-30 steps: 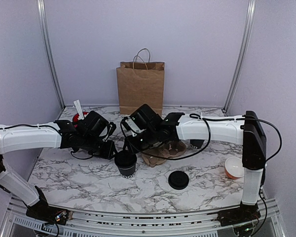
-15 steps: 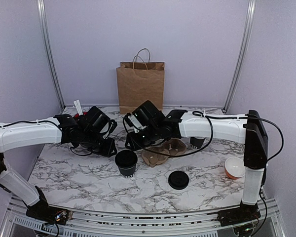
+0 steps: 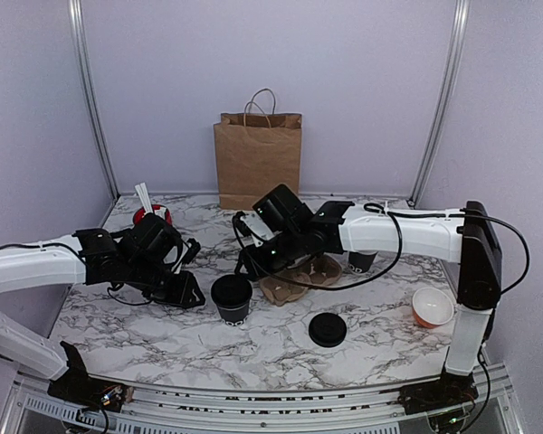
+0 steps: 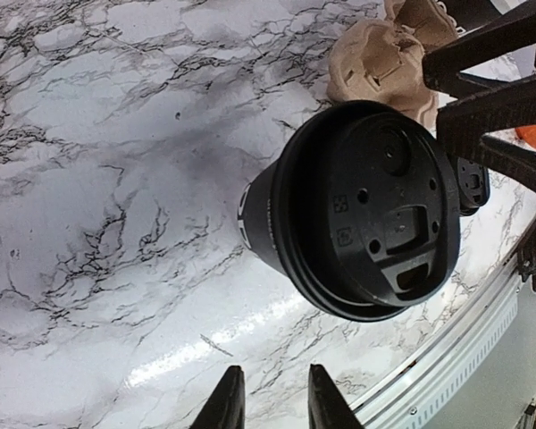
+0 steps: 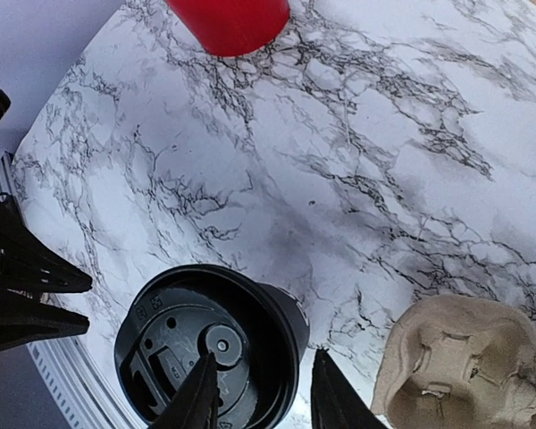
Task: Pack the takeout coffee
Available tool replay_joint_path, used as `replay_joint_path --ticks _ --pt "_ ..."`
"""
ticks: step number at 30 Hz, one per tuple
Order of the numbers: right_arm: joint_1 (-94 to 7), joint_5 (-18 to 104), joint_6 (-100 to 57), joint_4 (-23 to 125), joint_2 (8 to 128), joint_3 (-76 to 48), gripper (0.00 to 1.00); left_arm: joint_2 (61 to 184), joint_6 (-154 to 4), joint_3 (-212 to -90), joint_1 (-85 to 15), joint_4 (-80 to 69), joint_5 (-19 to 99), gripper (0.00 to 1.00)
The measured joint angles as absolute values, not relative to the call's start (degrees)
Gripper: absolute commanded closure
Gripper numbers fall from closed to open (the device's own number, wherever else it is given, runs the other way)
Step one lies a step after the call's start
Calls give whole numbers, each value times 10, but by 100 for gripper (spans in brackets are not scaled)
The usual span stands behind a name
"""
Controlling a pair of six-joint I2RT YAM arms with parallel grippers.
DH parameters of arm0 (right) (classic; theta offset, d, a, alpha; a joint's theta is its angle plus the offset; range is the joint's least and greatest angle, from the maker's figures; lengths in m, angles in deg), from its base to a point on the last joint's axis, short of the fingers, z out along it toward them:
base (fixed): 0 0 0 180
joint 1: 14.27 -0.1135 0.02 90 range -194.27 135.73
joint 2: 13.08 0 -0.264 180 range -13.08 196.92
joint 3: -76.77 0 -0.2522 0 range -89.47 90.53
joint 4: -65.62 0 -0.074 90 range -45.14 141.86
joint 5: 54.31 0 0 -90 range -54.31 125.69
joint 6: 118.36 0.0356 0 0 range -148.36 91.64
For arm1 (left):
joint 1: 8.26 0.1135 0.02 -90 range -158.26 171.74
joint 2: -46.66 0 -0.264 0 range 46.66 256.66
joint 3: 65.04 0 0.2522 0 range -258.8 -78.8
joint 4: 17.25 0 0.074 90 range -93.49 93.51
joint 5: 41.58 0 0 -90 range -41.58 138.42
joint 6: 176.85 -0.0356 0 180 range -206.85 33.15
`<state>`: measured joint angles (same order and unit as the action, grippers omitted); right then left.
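Observation:
The takeout coffee [image 3: 231,299] is a black paper cup with a black lid and white print near its base, standing upright mid-table. It also shows in the left wrist view [image 4: 362,210] and the right wrist view [image 5: 210,344]. My left gripper [image 3: 188,291] is open and empty just left of the cup, low over the marble [image 4: 272,407]. My right gripper [image 3: 248,263] is open and empty, hovering just behind and above the cup, its fingers framing the cup's far rim [image 5: 261,398].
A brown paper bag [image 3: 258,159] stands open at the back. A cardboard drink carrier [image 3: 299,274] lies right of the cup. A flat black lid [image 3: 327,329], a second black cup [image 3: 361,261], an orange-and-white cup [image 3: 431,307] and a red holder [image 3: 149,215] are around.
My left gripper has drawn back to the left and down, away from the cup. My right gripper has shifted slightly right and back. The cup has stayed put.

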<state>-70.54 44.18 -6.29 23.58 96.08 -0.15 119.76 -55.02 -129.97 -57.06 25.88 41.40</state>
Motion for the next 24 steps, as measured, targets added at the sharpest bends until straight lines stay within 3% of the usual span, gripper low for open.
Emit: replay_joint_path --ticks 24 --pt "-717 432 -75 234 961 -4 66 1250 -517 -1287 -589 163 417 75"
